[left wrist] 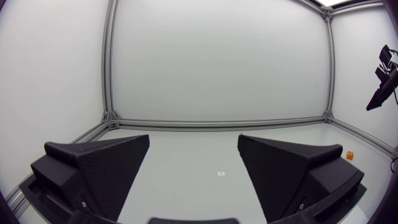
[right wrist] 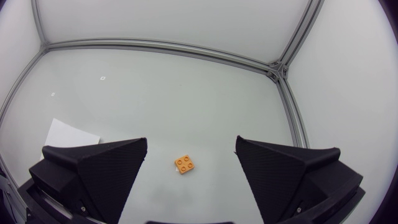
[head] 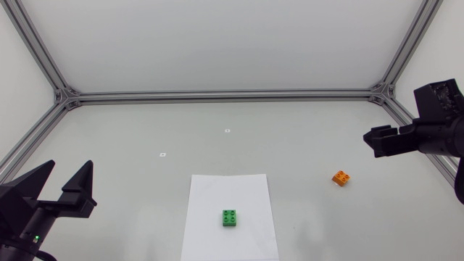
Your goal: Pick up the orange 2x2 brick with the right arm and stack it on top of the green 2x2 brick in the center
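The centre brick [head: 230, 217] lies on the paper sheet [head: 210, 196], the second brick [head: 341, 177] off it to the right.

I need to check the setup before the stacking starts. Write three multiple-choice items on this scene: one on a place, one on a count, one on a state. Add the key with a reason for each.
1. Where does the green brick lie?
A) on the white sheet
B) beside the white sheet
C) under the white sheet

2. How many studs show on top of the orange brick?
A) two
B) four
C) eight

3. What state is the right gripper in?
A) open, holding nothing
B) shut on the orange brick
C) shut on the green brick

Key:
1 A, since the head view shows the sheet all round the brick.
2 B, since the right wrist view shows four round studs.
3 A, since its fingers stand wide apart and the orange brick lies untouched between them.
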Controlling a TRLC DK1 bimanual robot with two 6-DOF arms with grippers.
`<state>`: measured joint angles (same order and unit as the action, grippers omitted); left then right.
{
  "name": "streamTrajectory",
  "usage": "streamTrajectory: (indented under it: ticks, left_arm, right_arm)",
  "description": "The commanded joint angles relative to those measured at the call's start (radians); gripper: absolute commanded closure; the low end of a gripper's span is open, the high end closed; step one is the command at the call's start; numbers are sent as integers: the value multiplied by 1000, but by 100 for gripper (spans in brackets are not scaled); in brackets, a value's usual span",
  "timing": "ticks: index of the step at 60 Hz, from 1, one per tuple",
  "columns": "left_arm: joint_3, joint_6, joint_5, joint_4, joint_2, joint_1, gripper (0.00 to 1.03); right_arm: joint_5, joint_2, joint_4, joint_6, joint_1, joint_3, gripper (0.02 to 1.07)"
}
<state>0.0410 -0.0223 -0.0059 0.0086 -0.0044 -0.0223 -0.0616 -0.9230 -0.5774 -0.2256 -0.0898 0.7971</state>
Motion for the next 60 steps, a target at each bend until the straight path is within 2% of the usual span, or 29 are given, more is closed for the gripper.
streamTrajectory:
  ticks: [1,8,15,26,32,39,55,60]
  left_arm:
    - [-41,13,4,-15,-8,2,4]
    - [-41,13,4,-15,-8,2,4]
    - [-41,13,4,-15,-8,2,4]
    - [-41,13,4,-15,-8,2,4]
    - [-41,13,4,-15,-8,2,4]
    - [-41,13,4,-15,-8,2,4]
    - [-41,13,4,-15,-8,2,4]
    - [-41,13,4,-15,-8,2,4]
  right_arm:
    - [-32,-57,-44,-77,-28,48,6]
    - [-40,-99,-61,-196,-41,59,6]
    - [-32,-165,-150,-366,-42,99,6]
    - [-37,-284,-242,-420,-57,146,6]
    - [-86,-344,-297,-517,-74,151,7]
    - [-89,-398,-320,-544,-85,171,12]
    - [-52,-488,-388,-583,-84,223,12]
    - [-46,-528,-404,-597,-85,246,7]
